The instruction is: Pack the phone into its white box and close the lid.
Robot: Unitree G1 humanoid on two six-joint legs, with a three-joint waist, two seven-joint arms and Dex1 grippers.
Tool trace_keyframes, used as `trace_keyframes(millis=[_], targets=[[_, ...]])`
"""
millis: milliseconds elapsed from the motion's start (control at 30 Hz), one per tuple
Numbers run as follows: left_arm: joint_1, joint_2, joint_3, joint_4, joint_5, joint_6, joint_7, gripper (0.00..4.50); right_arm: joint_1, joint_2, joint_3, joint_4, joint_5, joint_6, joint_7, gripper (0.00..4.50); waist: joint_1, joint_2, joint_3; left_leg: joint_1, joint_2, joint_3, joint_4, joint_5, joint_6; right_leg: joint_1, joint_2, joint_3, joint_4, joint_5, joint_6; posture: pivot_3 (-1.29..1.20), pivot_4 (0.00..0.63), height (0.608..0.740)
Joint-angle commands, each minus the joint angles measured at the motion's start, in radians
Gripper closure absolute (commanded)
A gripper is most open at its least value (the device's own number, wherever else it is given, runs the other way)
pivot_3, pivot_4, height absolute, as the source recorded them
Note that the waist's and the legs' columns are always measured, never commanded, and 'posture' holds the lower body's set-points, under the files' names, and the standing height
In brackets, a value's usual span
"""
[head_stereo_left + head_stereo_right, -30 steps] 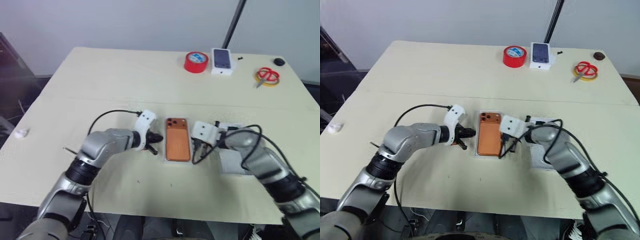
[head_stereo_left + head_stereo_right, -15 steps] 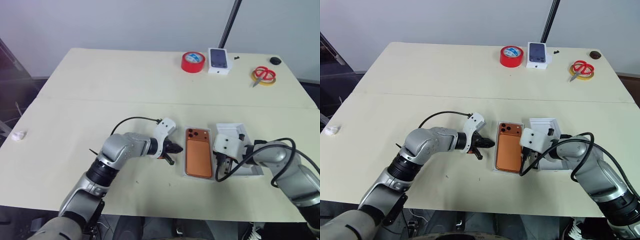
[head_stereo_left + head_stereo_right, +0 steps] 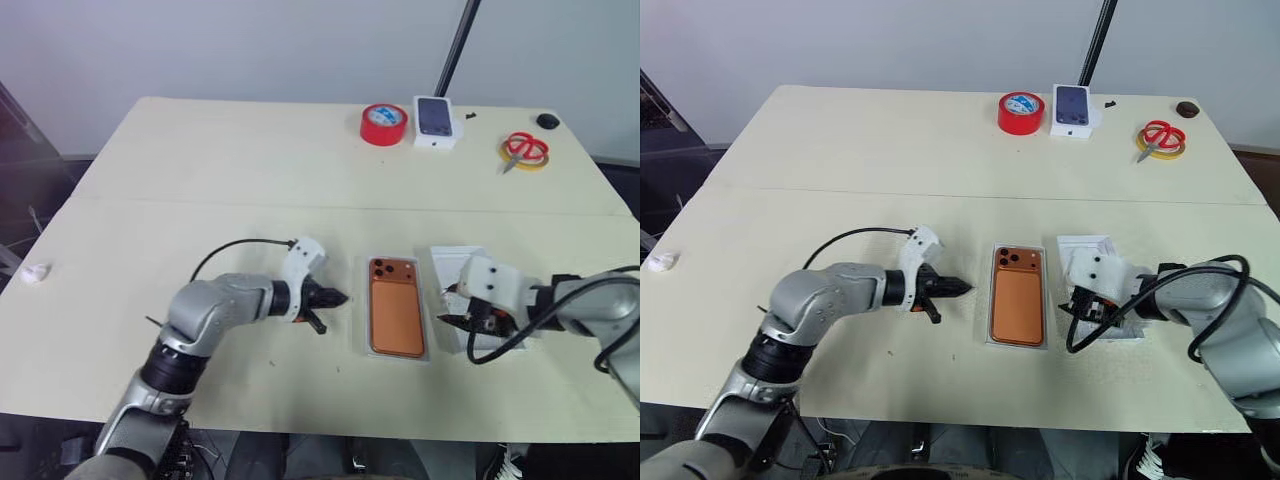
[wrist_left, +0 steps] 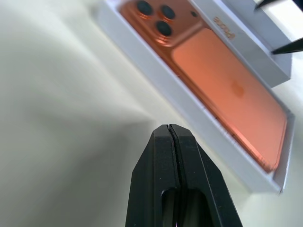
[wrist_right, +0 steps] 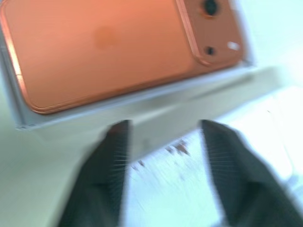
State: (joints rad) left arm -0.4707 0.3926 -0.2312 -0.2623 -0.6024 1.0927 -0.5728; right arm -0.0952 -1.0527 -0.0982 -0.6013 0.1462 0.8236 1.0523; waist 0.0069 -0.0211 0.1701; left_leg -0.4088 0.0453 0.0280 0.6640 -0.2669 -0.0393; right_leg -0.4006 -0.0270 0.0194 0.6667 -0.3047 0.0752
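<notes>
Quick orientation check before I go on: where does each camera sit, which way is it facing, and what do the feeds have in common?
Left eye and right eye views: on the head, facing forward and down over the table; both arms show, left gripper shut, right gripper open.
Left wrist view: on the left wrist, facing along its shut fingers toward the phone lying in the white box.
Right wrist view: on the right wrist, facing past its spread fingers over the lid toward the phone.
Shared: all views show the phone in the white box.

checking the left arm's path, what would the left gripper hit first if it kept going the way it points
Likely the near long wall of the white box holding the phone; the left gripper points straight at it with bare table between.
</notes>
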Motion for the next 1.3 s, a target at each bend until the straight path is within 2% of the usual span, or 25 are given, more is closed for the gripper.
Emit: trace_keyframes(millis=[33,167,233,433,667,767,900,1067,1200,1300], targets=[[0.033,0.058,0.006,-0.091,0.035,-0.160,-0.093,4.50,-0.054,-0.003,-0.040,-0.006,0.061,0.163,-0.039,1.63,0.000,0.000,0.000,0.000,0.000,0.000,0.000,0.000,0.000,0.000,0.000,0.000,0.000,0.000,0.000,0.00,0.150,0.732],[0.115,0.138,-0.042,-0.130,0.150,-0.490,-0.251,4.50,-0.155,0.051,-0.004,0.049,0.096,0.391,-0.136,1.63,0.001,0.001,0.000,0.000,0.002,0.001,0.000,0.000,0.000,0.000,-0.001,0.000,0.000,0.000,-0.001,0.00,0.150,0.732],[0.144,0.168,-0.061,-0.138,0.172,-0.582,-0.324,4.50,-0.203,0.076,0.018,0.055,0.117,0.510,-0.176,1.63,0.002,0.001,0.000,0.000,0.002,0.001,0.000,0.000,0.000,0.000,-0.001,0.001,0.000,0.000,-0.001,0.00,0.150,0.732],[0.182,0.193,-0.097,-0.131,0.212,-0.722,-0.435,4.50,-0.296,0.174,0.038,0.037,0.189,0.779,-0.289,1.63,0.005,0.001,0.000,-0.001,0.002,0.001,-0.001,0.000,0.000,-0.001,-0.002,0.001,-0.001,0.000,-0.002,0.00,0.150,0.732],[0.192,0.172,-0.114,-0.128,0.225,-0.771,-0.468,4.50,-0.280,0.200,0.047,0.079,0.291,0.791,-0.474,1.63,0.003,0.001,0.000,-0.001,0.002,0.002,-0.001,-0.001,0.002,-0.001,-0.001,0.001,-0.001,0.000,-0.001,0.00,0.150,0.732],[0.194,0.162,-0.115,-0.123,0.233,-0.778,-0.467,4.50,-0.271,0.215,0.029,0.104,0.364,0.791,-0.572,2.48,0.003,0.001,0.000,-0.001,0.002,0.002,-0.001,-0.001,0.002,-0.001,0.000,0.001,-0.001,0.000,0.000,0.00,0.150,0.732],[0.200,0.153,-0.105,-0.118,0.236,-0.784,-0.462,4.50,-0.301,0.218,0.002,0.143,0.518,0.791,-0.694,4.43,0.001,0.001,0.000,-0.001,0.002,0.002,0.000,-0.001,0.002,-0.001,0.000,0.001,-0.001,0.000,0.000,0.00,0.150,0.732],[0.228,0.151,-0.084,-0.118,0.237,-0.788,-0.447,4.50,-0.388,0.215,-0.083,0.261,0.779,0.791,-0.900,4.43,-0.009,0.001,0.000,-0.001,0.002,0.002,0.000,-0.001,0.002,-0.001,0.000,0.002,0.000,0.000,0.000,0.00,0.150,0.732],[0.258,0.150,-0.019,-0.085,0.235,-0.792,-0.398,4.50,-0.556,0.243,-0.207,0.401,0.931,0.791,-1.013,4.43,-0.025,0.002,0.000,-0.001,0.003,0.003,0.000,-0.001,0.002,-0.002,0.001,0.003,0.000,0.000,0.000,0.00,0.150,0.732],[0.261,0.138,0.053,-0.042,0.222,-0.782,-0.345,4.50,-0.662,0.291,-0.284,0.495,1.121,0.791,-1.071,4.43,-0.023,0.003,0.000,-0.001,0.003,0.003,-0.001,-0.001,0.002,-0.003,0.002,0.003,0.001,0.000,0.000,0.00,0.150,0.732]])
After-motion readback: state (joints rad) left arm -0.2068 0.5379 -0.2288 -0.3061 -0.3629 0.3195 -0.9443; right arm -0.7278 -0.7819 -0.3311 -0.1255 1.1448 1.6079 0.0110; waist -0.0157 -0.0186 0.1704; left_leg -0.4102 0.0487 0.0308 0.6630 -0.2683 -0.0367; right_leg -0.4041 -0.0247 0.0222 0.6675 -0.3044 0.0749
